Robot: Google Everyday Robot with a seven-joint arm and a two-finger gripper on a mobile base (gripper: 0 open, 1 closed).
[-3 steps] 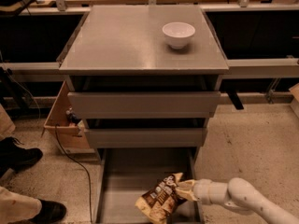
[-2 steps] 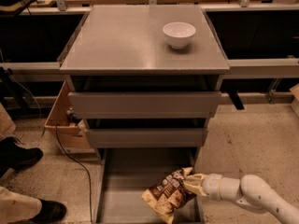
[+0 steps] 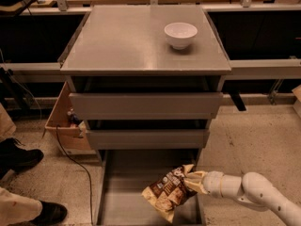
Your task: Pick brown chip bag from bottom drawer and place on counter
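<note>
View from above and in front of the grey drawer cabinet. The bottom drawer [image 3: 123,192] is pulled out, its flat floor showing. The white arm reaches in from the lower right. Its gripper [image 3: 191,181] is at the drawer's right side, with the fingers clamped on the upper right end of the brown chip bag [image 3: 167,193]. The bag lies tilted over the drawer's right half; whether it touches the floor cannot be told. Above, the counter [image 3: 127,41] carries a white bowl [image 3: 180,34] right of its centre. The two upper drawers [image 3: 146,106] show plain front panels. A cardboard box [image 3: 63,126] stands left of the cabinet.
</note>
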